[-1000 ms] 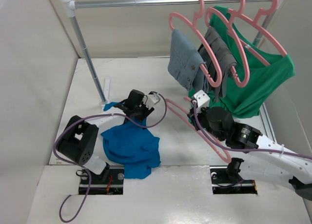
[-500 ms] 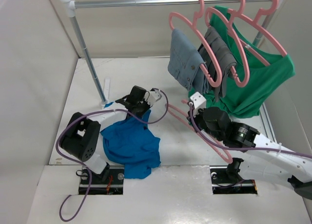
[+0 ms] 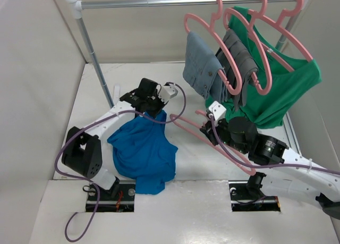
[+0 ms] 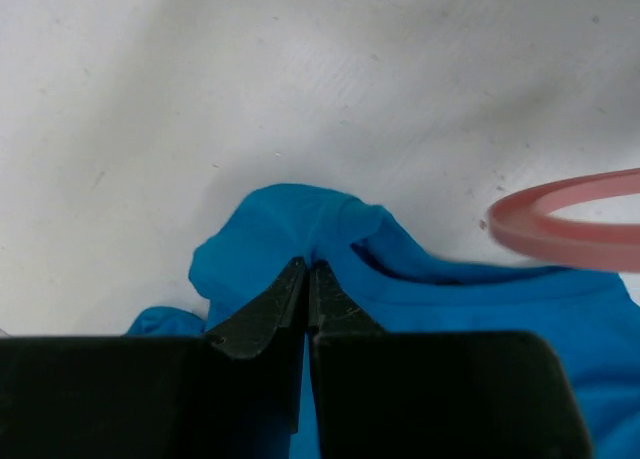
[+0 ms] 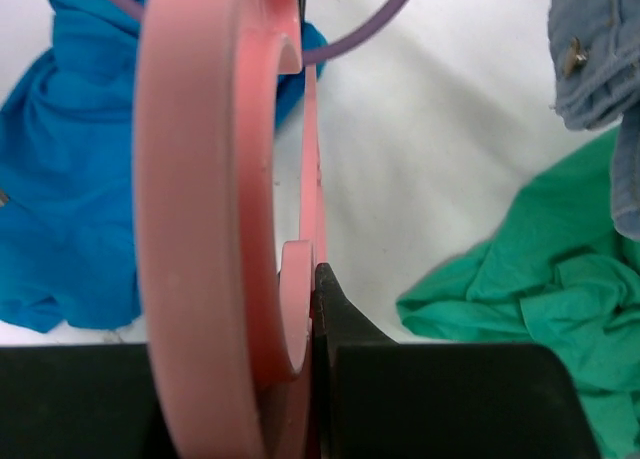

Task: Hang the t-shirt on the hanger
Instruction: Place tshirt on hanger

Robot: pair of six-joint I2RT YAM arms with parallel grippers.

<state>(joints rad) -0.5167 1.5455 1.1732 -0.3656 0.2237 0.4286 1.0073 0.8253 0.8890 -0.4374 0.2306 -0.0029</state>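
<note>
My left gripper (image 3: 157,114) is pinched tight on the t-shirt (image 3: 142,154). In the left wrist view its two black fingers (image 4: 262,317) are pressed together. A small fold of the blue cloth sits right at their tips. Under the tips the t-shirt hangs down, then lies in a bunched heap on the white table (image 3: 101,90), spreading back toward that arm's base. Past the tips I see a little more of the cloth, then bare table. Up and to the right of the tips, a pink curved end of the hanger (image 4: 570,219) pokes in. It is just beside the cloth, and I cannot tell if it touches.

My right gripper (image 3: 209,129) is clamped on the hanger (image 3: 186,128). In the right wrist view a black finger (image 5: 335,314) presses on a thin pink bar, and the other finger is hidden behind the thick pink frame. The frame runs long and flat away from this gripper toward my left gripper. One end is near the blue cloth and the other end reaches back beside the right arm.

To the left of the right gripper is the t-shirt. A purple cable (image 5: 352,37) loops across just past the hanger's far end. To its right, low down, a green shirt (image 5: 520,299) rests on the table. Higher up on that side hangs a denim garment (image 5: 590,49).
</note>
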